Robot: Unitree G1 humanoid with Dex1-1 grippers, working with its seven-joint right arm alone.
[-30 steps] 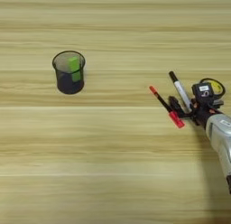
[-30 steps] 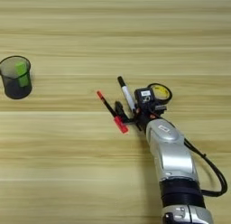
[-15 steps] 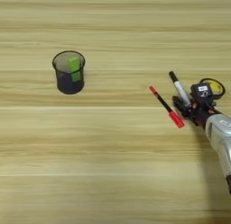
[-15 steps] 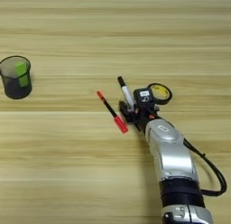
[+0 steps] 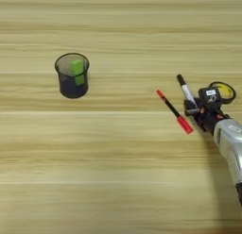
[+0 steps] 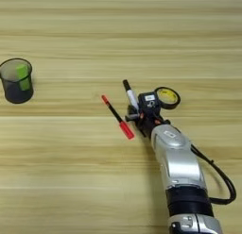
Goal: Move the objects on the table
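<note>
The right arm's black two-fingered gripper (image 6: 137,116) sits at the white black-capped marker (image 6: 130,96), closing its fingers on it, seemingly to grasp it, on the light wooden table (image 6: 71,171).

The whole view is filled by a broad light wooden table (image 5: 118,181), striped lengthwise with pale grain bands.
</note>
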